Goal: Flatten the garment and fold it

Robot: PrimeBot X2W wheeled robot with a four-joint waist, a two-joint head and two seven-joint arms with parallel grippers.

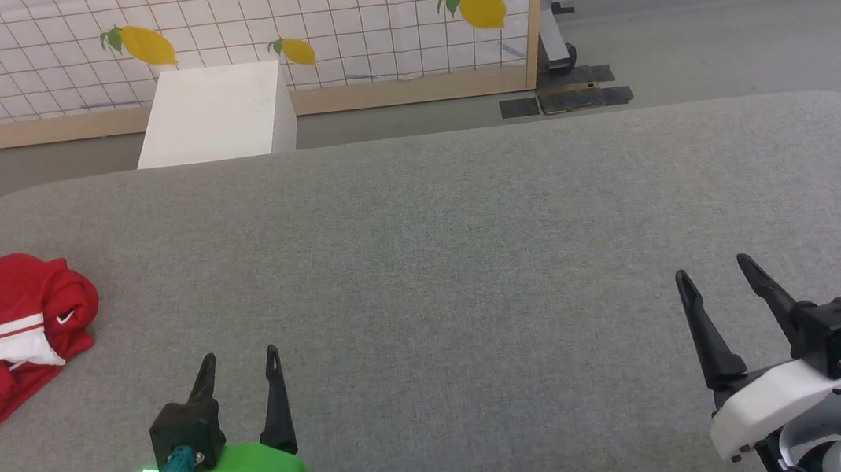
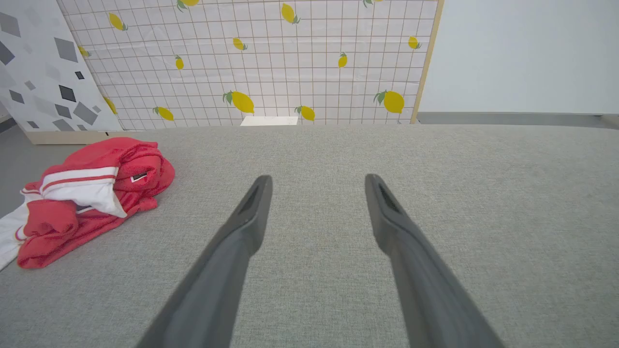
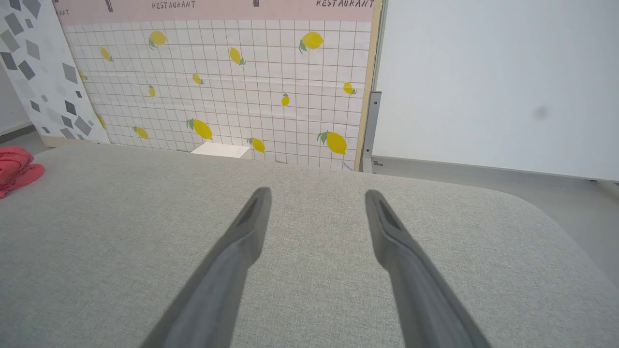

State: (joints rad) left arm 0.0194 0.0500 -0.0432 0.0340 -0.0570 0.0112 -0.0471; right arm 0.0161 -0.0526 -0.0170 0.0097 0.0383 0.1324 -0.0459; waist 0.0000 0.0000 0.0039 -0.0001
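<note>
Head view. The garment (image 1: 5,339) lies crumpled at the left edge of the frame, its long axis unreadable, up and left of the left gripper (image 1: 238,355), the nearer one. The right gripper (image 1: 712,267) stands well apart at lower right. Both grippers gape wide and hold nothing. Grey fabric table (image 1: 427,227); lemon-print screen (image 1: 207,31) and white box (image 1: 216,113) behind.

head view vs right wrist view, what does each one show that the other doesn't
Head view: the open left gripper, the garment with its white sleeve and logo, black floor mats. Right wrist view: RESTAURANT lettering, a grey-diamond panel. Both: the open right gripper, some of the garment's red cloth, grey table, lemon screen, white box.
</note>
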